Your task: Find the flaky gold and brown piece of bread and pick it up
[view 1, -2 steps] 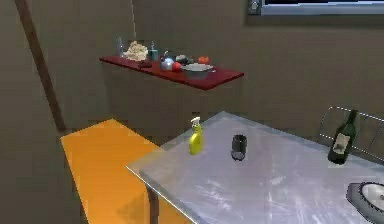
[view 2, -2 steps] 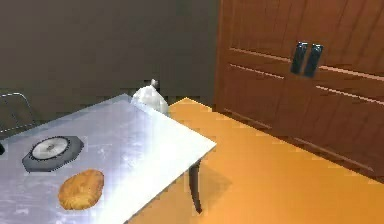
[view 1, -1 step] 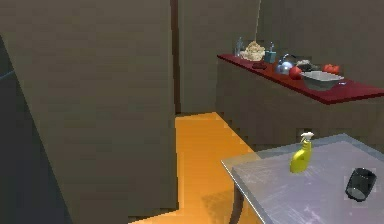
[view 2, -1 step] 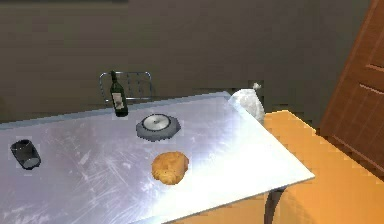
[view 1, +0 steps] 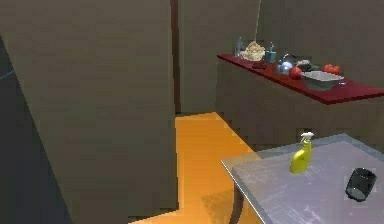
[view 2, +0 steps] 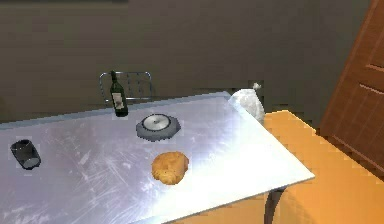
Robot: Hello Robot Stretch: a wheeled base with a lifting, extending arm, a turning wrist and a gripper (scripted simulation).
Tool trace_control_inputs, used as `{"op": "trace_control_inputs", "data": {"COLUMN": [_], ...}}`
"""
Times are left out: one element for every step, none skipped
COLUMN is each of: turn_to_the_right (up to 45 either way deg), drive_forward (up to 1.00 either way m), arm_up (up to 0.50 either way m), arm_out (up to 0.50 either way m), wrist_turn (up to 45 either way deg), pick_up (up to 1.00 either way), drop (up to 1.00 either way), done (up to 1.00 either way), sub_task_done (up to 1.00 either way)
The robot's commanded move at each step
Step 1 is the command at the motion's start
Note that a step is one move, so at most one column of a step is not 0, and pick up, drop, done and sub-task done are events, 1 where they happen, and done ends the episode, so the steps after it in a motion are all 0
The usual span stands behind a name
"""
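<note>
A golden-brown, rough round piece of bread (view 2: 171,167) lies on the grey metal table (view 2: 90,170) in the arm side view, a little right of the table's middle and near its front edge. The same table (view 1: 300,190) fills the lower right corner of the forward view.
On the table stand a dark bottle (view 2: 119,95), a round grey dish (view 2: 158,125), a dark object (view 2: 25,153) at the left and a yellow spray bottle (view 1: 301,154). A red counter (view 1: 345,90) with a grey bowl, food and other small things runs along the far right wall. Orange floor (view 1: 200,150) leads ahead beside a large grey wall (view 1: 90,100). A wooden door (view 2: 358,80) stands at the right.
</note>
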Motion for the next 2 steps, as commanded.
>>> {"op": "trace_control_inputs", "data": {"turn_to_the_right": [0.0, 0.0], "drive_forward": [0.00, 0.00], "arm_up": [0.28, 0.00], "arm_out": [0.00, 0.30], "wrist_turn": [0.0, 0.0], "pick_up": [0.00, 0.00], "drop": [0.00, 0.00], "done": [0.00, 0.00], "sub_task_done": [0.00, 0.00]}}
